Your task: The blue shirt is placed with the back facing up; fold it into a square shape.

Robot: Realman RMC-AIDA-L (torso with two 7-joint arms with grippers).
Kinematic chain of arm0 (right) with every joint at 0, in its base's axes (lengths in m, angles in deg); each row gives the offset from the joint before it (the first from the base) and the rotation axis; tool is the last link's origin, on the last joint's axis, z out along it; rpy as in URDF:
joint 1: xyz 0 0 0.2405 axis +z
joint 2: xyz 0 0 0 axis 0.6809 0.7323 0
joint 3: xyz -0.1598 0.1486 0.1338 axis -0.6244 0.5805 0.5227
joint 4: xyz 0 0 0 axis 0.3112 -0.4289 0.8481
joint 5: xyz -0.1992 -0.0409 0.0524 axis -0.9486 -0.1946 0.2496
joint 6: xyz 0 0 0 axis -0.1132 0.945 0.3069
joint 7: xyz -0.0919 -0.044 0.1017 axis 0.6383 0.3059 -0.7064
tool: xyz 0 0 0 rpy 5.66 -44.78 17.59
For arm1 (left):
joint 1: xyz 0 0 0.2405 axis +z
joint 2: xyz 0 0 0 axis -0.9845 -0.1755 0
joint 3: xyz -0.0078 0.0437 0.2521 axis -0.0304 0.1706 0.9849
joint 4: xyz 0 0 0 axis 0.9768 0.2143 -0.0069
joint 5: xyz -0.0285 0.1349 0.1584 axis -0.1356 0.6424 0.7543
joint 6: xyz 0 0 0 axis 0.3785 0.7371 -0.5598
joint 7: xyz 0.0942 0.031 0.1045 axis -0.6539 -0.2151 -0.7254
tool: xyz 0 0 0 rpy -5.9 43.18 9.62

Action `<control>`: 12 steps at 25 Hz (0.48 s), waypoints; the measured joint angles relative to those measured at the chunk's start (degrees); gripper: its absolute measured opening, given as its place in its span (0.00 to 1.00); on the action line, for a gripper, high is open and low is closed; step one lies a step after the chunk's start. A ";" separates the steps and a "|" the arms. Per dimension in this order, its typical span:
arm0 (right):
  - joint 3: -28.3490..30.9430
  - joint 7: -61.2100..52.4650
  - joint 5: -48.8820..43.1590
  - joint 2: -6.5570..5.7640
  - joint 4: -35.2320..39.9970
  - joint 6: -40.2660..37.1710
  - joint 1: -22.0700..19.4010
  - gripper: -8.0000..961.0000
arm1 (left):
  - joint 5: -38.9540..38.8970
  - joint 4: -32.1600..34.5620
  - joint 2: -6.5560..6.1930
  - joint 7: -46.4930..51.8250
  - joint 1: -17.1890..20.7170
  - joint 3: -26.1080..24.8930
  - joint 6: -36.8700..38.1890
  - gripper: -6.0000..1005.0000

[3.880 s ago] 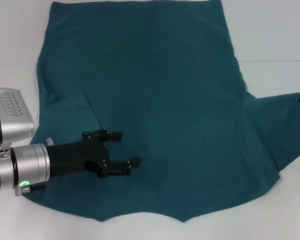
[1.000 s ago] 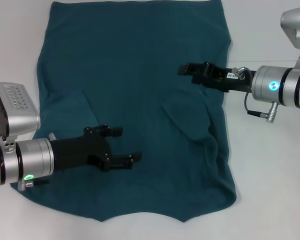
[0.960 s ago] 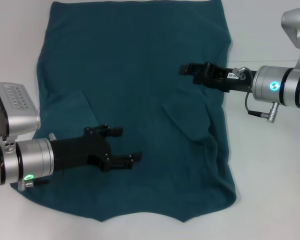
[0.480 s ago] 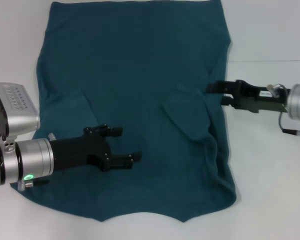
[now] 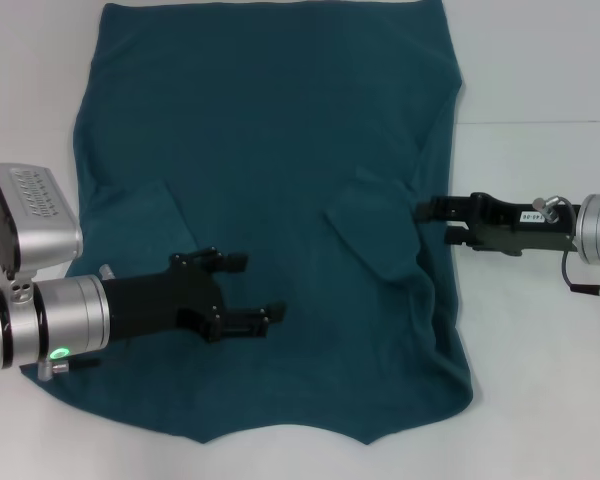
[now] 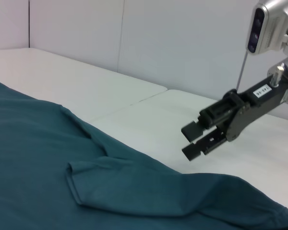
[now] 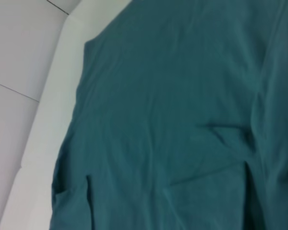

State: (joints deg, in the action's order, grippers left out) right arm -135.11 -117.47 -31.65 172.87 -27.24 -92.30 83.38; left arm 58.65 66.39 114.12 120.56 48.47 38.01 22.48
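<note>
The blue shirt lies flat on the white table, plain side up, with both sleeves folded in onto its body. The right sleeve makes a rumpled flap near the right edge, and it shows in the left wrist view as the folded sleeve. My right gripper hovers open at that right edge, just beside the flap, holding nothing; the left wrist view shows the right gripper with its fingers apart above the cloth. My left gripper is open over the shirt's lower left part. The right wrist view is filled by the shirt.
Bare white table lies to the right of the shirt and along the near edge. A seam in the table top runs across at the right. A white wall stands behind the table.
The right sleeve, spread out to the right earlier, now lies folded onto the shirt. My right gripper has drawn back from over the shirt to its right edge. The left arm has hardly moved.
</note>
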 joint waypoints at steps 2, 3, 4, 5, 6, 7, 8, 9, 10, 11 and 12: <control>-0.02 -0.66 -0.78 0.02 -0.05 0.10 0.00 0.79 | 0.00 0.00 0.00 -0.05 -0.01 -0.07 -0.17 0.83; -0.04 -0.83 -1.10 0.09 -0.07 0.23 0.00 0.79 | 0.00 0.00 0.00 -0.06 -0.02 -0.06 -0.31 0.83; -0.06 -0.85 -1.31 0.21 -0.10 0.31 0.00 0.79 | 0.00 0.00 0.03 -0.04 -0.02 -0.03 -0.48 0.83; -0.08 -0.86 -1.55 0.40 -0.13 0.52 0.08 0.79 | 0.00 0.00 0.04 -0.03 -0.03 -0.03 -0.59 0.83; -0.09 -0.85 -1.73 0.57 -0.21 0.64 0.18 0.79 | 0.00 0.00 0.07 -0.03 -0.04 -0.03 -0.64 0.83; -0.09 -0.84 -1.91 0.76 -0.37 0.84 0.38 0.79 | 0.00 0.00 0.08 -0.03 -0.04 -0.10 -0.66 0.83; -0.09 -0.80 -1.98 0.95 -0.54 1.07 0.54 0.79 | 0.00 0.00 0.08 -0.04 -0.04 -0.15 -0.67 0.83; -0.09 -0.75 -2.08 1.18 -0.71 1.30 0.72 0.79 | -0.01 0.00 0.08 -0.05 -0.04 -0.17 -0.67 0.83; -0.09 -0.71 -2.19 1.47 -0.80 1.63 0.90 0.79 | -0.03 0.01 0.06 -0.06 -0.04 -0.19 -0.68 0.83; -0.09 -0.68 -2.34 1.83 -0.89 1.94 1.09 0.79 | -0.07 0.05 0.02 -0.06 -0.02 -0.21 -0.69 0.83; -0.09 -0.67 -2.49 2.27 -0.97 2.35 1.31 0.79 | -0.10 0.16 -0.02 -0.07 0.05 -0.22 -0.69 0.83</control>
State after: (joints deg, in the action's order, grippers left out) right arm -135.21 -118.14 -34.15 175.14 -28.21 -89.95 84.68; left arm 58.54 66.55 114.10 120.49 48.52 37.79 21.78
